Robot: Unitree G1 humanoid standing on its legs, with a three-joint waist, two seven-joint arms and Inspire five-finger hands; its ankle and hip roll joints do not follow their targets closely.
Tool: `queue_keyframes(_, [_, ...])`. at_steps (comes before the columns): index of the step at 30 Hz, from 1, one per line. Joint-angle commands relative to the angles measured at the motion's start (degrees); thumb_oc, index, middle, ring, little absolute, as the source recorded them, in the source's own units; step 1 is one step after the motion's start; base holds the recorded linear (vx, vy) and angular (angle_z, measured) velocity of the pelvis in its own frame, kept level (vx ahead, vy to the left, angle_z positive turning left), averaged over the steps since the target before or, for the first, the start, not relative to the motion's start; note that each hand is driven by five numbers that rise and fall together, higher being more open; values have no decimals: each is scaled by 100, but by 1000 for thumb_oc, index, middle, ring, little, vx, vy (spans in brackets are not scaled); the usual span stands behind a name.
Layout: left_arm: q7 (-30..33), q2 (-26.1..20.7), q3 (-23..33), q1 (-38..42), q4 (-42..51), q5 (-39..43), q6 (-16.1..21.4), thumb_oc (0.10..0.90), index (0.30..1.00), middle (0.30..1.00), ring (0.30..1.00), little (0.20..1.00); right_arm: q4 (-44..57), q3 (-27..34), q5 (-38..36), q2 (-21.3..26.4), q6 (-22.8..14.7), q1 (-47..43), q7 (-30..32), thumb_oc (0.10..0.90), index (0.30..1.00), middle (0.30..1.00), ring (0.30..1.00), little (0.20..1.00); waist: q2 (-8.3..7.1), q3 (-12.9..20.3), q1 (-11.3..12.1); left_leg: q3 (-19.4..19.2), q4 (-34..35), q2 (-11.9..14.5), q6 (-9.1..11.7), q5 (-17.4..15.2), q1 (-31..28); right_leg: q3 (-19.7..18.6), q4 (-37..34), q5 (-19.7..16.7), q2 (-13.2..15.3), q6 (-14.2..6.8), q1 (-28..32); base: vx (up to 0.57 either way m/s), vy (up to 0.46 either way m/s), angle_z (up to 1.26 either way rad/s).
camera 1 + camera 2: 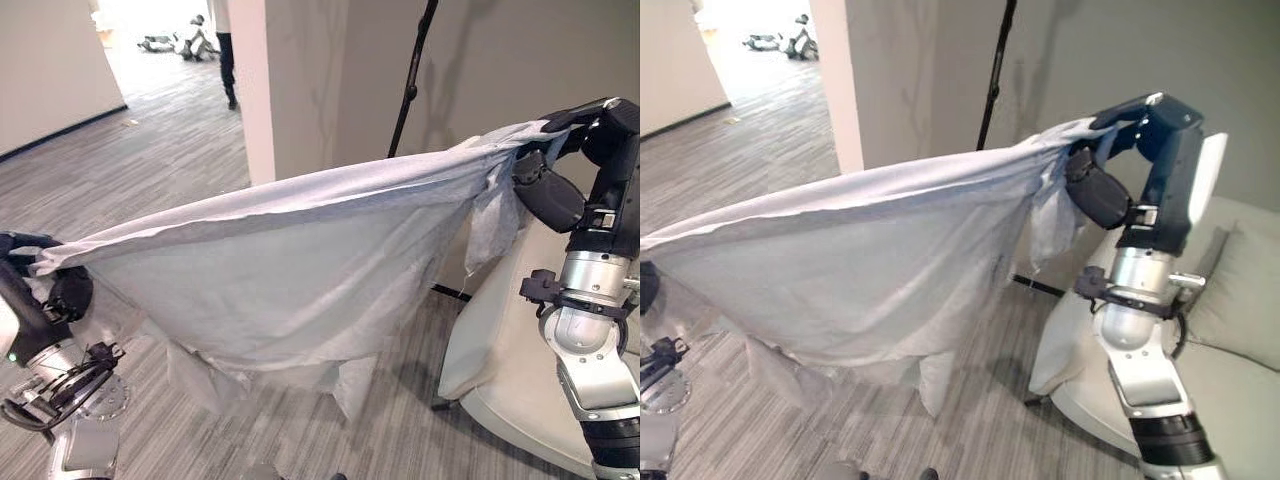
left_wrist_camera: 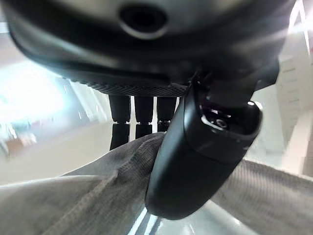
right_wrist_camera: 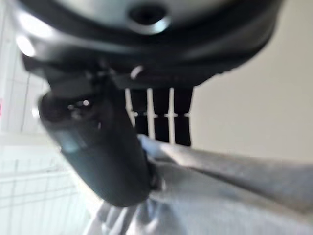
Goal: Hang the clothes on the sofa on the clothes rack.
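Left eye view: both hands' fingers pinch the pale garment (image 1: 290, 260), stretched between them.

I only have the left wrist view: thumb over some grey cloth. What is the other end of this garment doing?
Observer: The right hand holds the other end, raised well above the left hand, so the grey garment is stretched between the two hands and slopes upward toward the right.
Operator: Is the right hand really gripping, or is the cloth just draped over it?
Observer: Gripping: in the right wrist view its thumb presses the cloth against the fingers.
Operator: Does the garment touch the floor?
Observer: Its lower edge hangs in loose folds above the grey striped floor; I cannot tell whether it touches.
Operator: Where is the sofa?
Observer: The pale sofa is at the robot's right, below the right arm.
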State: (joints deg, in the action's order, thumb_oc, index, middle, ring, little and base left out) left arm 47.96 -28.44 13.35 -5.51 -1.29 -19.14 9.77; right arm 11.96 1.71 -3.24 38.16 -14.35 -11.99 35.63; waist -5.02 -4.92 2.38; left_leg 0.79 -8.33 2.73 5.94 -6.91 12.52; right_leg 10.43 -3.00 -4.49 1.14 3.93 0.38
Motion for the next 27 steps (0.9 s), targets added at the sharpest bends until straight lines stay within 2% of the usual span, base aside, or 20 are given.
queue_keyframes(1, [-196,-471,134,270,832,-98,520,400,300,300,300,300,56,270,477,155,-100,-771,284,400,300,300,300,300,-12,426,214,-61,556,-221,-231,780,-422,269,-185,664,-47,-756,376,191,83,-96])
queue_keyframes(2, [-211,-465,134,254,853,-100,512,400,300,300,300,300,68,272,492,150,-91,-755,289,400,300,300,300,300,-13,433,224,-67,578,-221,-234,786,-438,263,-185,666,-46,-757,380,204,81,-95])
queue_keyframes(4, [-388,-452,-50,186,1059,-170,566,400,300,300,300,300,109,378,1101,152,183,-619,457,400,300,300,300,300,-64,525,201,-93,604,-264,-303,776,-530,248,-82,768,-39,-749,416,187,80,-44])
queue_keyframes(5, [-409,-476,-148,202,1074,-204,590,400,300,300,300,300,106,405,1378,128,294,-600,518,400,300,300,300,300,-85,547,196,-117,638,-269,-345,760,-578,243,107,839,-36,-746,397,212,128,-19])
queue_keyframes(6, [-386,-585,-348,341,1184,-314,580,400,300,300,300,300,-52,359,1871,88,589,-754,764,400,300,300,300,300,-116,508,237,-182,626,-270,-440,724,-670,235,683,970,-36,-820,254,168,130,-5])
queue_keyframes(8, [-282,-624,-522,547,1240,-377,524,400,300,300,300,300,-144,227,2174,-81,857,-1026,903,400,300,300,300,300,-60,369,253,-335,579,-235,-594,612,-834,370,1687,886,49,-1132,-111,130,174,-19])
queue_keyframes(9, [-190,-630,-748,763,1293,-413,457,400,300,300,300,300,-160,103,2293,-175,997,-1278,970,400,300,300,300,300,69,227,167,-401,575,-222,-759,524,-1022,476,2806,612,191,-1441,-568,103,219,-65])
queue_keyframes(11, [-175,-618,-864,974,1323,-467,397,400,300,300,300,300,-248,80,2558,-214,1195,-1437,1115,400,300,300,300,300,156,164,127,-497,671,-273,-884,464,-1195,702,3389,330,442,-1625,-813,131,161,-42])
queue_keyframes(12, [-179,-603,-875,1053,1360,-485,355,400,300,300,300,300,-255,103,2733,-232,1339,-1478,1203,400,300,300,300,300,179,175,141,-548,734,-289,-889,428,-1248,886,3266,386,677,-1580,-789,148,34,2])
queue_keyframes(14, [-256,-588,-887,1135,1470,-527,369,400,300,300,300,300,-245,157,2896,-267,1469,-1569,1295,400,300,300,300,300,227,224,196,-545,805,-225,-838,376,-1259,1095,2740,733,1060,-1300,-696,118,-84,-4])
queue_keyframes(15, [-293,-583,-908,1165,1508,-519,380,400,300,300,300,300,-259,194,2948,-265,1551,-1605,1354,400,300,300,300,300,242,249,195,-490,824,-165,-780,348,-1272,1082,2433,785,1200,-1205,-686,94,-117,11])
queue_keyframes(16, [-302,-584,-912,1174,1512,-515,378,400,300,300,300,300,-261,196,2955,-263,1564,-1610,1362,400,300,300,300,300,251,262,200,-484,827,-145,-767,343,-1264,1100,2357,768,1166,-1190,-657,259,-263,7])
queue_keyframes(17, [-341,-568,-919,1295,1502,-435,424,400,300,300,300,300,-302,289,3137,-162,1798,-1593,1471,400,300,300,300,300,262,309,191,-354,830,-32,-638,222,-1332,840,1734,524,1649,-1231,-754,283,-307,-1])
queue_keyframes(20, [-371,-543,-962,1476,1428,-415,422,400,300,300,300,300,-174,590,3520,-43,2208,-1455,1605,400,300,300,300,300,163,354,149,-209,779,181,-472,36,-1405,497,829,-470,2279,-1540,-628,289,-329,9])
queue_keyframes(21, [-370,-542,-989,1499,1419,-417,423,400,300,300,300,300,-135,620,3541,-46,2239,-1426,1591,400,300,300,300,300,155,345,169,-206,759,159,-482,25,-1401,508,722,-556,2287,-1571,-573,196,-239,45])
queue_keyframes(23, [-392,-546,-949,1488,1466,-432,407,400,300,300,300,300,1,774,3669,40,2351,-1368,1550,400,300,300,300,300,7,374,183,-223,718,238,-378,-86,-1457,492,529,-771,2338,-1698,-440,271,-279,30])
queue_keyframes(24, [-386,-539,-875,1396,1506,-443,415,400,300,300,300,300,42,866,3813,115,2406,-1385,1550,400,300,300,300,300,-171,462,204,-228,704,318,-287,-146,-1549,523,541,-661,2190,-1804,-378,502,-465,17])
queue_keyframes(25, [-349,-505,-735,1152,1556,-353,415,400,300,300,300,300,109,892,3861,125,2299,-1379,1475,400,300,300,300,300,-249,551,180,-235,780,622,-126,-141,-1741,591,621,-344,1957,-1790,-396,431,-409,20])
queue_keyframes(26, [-352,-506,-722,1126,1567,-343,418,400,300,300,300,300,107,886,3857,121,2286,-1372,1472,400,300,300,300,300,-225,565,174,-239,805,663,-101,-135,-1760,596,649,-309,1921,-1774,-400,308,-336,9])
queue_keyframes(27, [-332,-477,-657,1010,1574,-254,431,400,300,300,300,300,117,892,3821,190,2208,-1364,1463,400,300,300,300,300,-216,593,164,-213,838,833,-20,-89,-1813,650,701,-183,1766,-1727,-430,169,-240,-22])
